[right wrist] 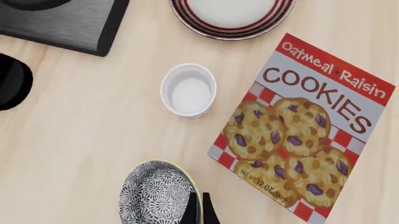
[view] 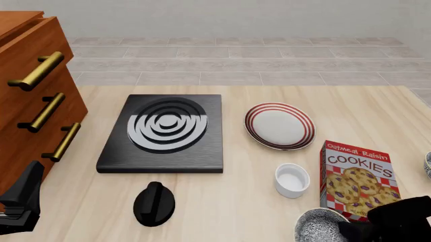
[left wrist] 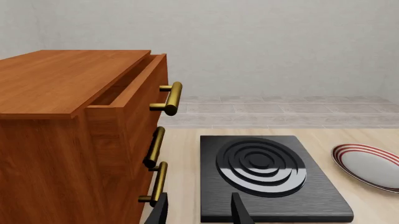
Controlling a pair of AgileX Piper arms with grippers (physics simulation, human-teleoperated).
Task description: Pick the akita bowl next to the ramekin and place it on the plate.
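The akita bowl (view: 318, 227) (right wrist: 156, 193), black-and-white speckled, is at the table's front edge, just in front of the white ramekin (view: 292, 180) (right wrist: 188, 91). My right gripper (view: 343, 229) (right wrist: 198, 211) is shut on the bowl's right rim, one finger inside and one outside. In the right wrist view the bowl looks tilted. The red-ringed plate (view: 279, 126) (right wrist: 232, 29) (left wrist: 367, 164) lies behind the ramekin, holding nothing. My left gripper (view: 20, 201) (left wrist: 199, 212) hangs open at the front left, beside the drawers and holding nothing.
A cookies box (view: 357, 181) (right wrist: 309, 126) lies right of the ramekin and bowl. A black stove (view: 163, 132) sits left of the plate, with a black knob (view: 154, 203) in front of it. A wooden drawer cabinet (view: 30, 91), top drawer ajar, fills the left.
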